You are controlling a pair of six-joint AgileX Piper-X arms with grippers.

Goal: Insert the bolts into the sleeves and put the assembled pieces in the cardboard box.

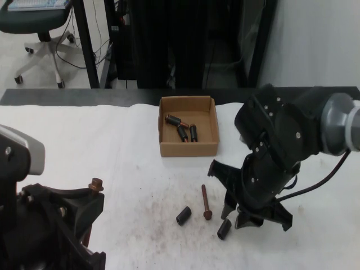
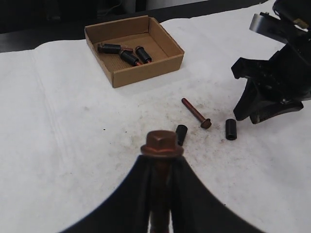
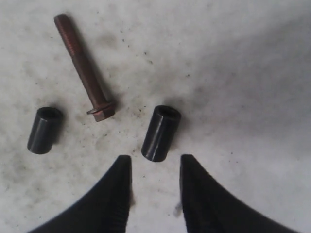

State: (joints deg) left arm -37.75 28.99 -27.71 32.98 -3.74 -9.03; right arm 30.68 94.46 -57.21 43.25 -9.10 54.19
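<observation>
Right gripper (image 3: 154, 167) is open, poised at a sleeve (image 3: 161, 132) lying on the near side of the box (image 1: 188, 149). Left gripper (image 2: 161, 165) clamps a bolt (image 2: 162, 143) upright, farther from the box. A loose bolt (image 3: 83, 68) and second sleeve (image 3: 44, 130) lie beside the first sleeve, and three assembled pieces (image 1: 181, 126) sit in the box.

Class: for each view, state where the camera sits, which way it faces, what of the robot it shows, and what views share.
High view: behind the arms, facing forward and down; shows left arm and right arm.
Left wrist view: on the left wrist, facing across to the cardboard box; shows left gripper shut on a bolt.
Right wrist view: on the right wrist, facing down; shows open right gripper near a sleeve.
Shared: all show the loose bolt and that sleeve.
</observation>
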